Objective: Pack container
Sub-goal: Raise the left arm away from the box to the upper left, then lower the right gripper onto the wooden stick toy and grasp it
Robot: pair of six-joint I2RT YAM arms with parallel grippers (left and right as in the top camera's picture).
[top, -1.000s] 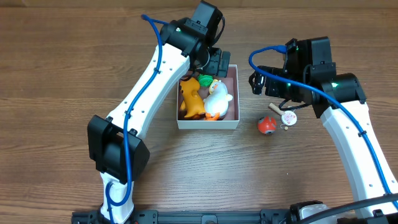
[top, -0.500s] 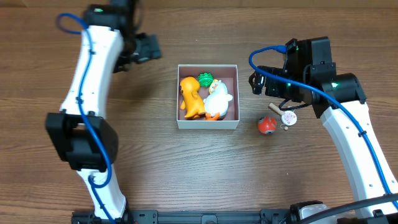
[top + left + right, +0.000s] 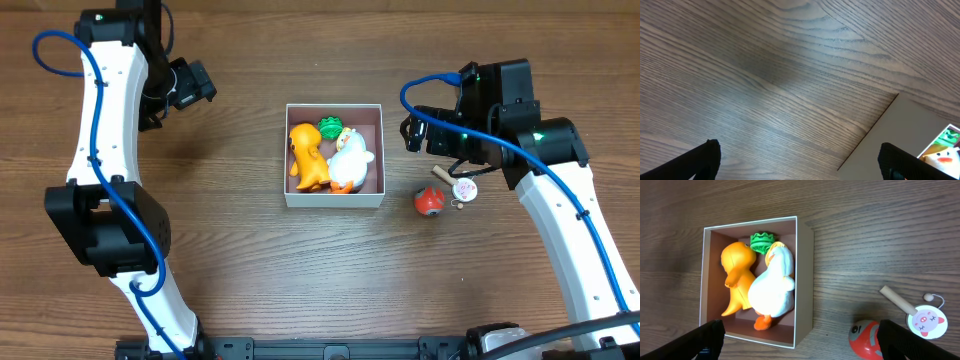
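Note:
The container [image 3: 334, 197], a white-walled square box with a maroon inside, sits mid-table; it also shows in the right wrist view [image 3: 805, 280] and its wall in the left wrist view [image 3: 900, 135]. It holds an orange toy [image 3: 305, 155], a white duck [image 3: 350, 160] and a small green toy [image 3: 330, 127]. A red ball toy [image 3: 428, 201] and a pig-face rattle [image 3: 463, 187] lie on the table right of the box. My left gripper [image 3: 190, 85] is open and empty, far left of the box. My right gripper [image 3: 415, 132] is open and empty, hovering right of the box.
The wooden table [image 3: 300, 280] stretches all around the box. The rattle's wooden handle [image 3: 896, 300] points toward the box. The red ball [image 3: 867, 337] lies close to the box's right wall.
My left arm has swung away from over the box to the far left, its gripper empty. The three toys stay in the box. The right arm has not moved.

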